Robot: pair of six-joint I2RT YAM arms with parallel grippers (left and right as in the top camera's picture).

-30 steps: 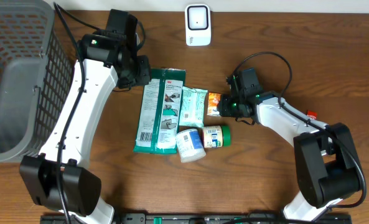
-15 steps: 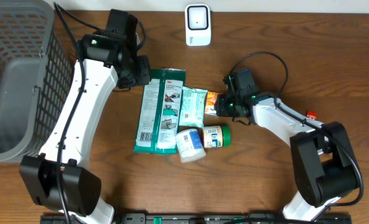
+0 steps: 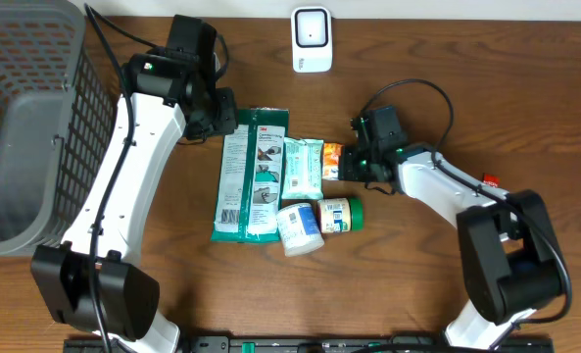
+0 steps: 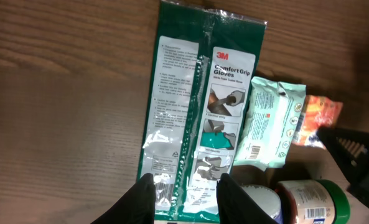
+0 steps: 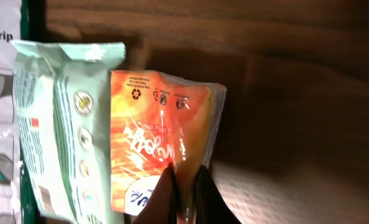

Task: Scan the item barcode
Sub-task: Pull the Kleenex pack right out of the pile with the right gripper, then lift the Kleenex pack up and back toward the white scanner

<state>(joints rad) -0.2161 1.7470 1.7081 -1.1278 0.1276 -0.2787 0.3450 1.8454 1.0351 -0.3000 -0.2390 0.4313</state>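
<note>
The counter (image 3: 486, 59) is viewed from above; close views are aimed ahead of the left gripper (image 4: 188, 191) and right gripper (image 5: 184, 194), the wipes pack (image 3: 303, 169) being shared.

On one brown wooden table (image 3: 417, 294): five retail items close together. One flat green plastic glove pack (image 3: 254, 175). One pale mint soft wipes packet (image 3: 303, 169). One orange foil sachet (image 3: 333, 157). Two small round containers, a white tub with a blue label (image 3: 299, 228) and a green-lidded jar (image 3: 341, 215). One white barcode scanner (image 3: 311, 39). One grey plastic basket (image 3: 35, 49). Two white robot arms, left (image 3: 123, 176) and right (image 3: 442, 188).
</note>
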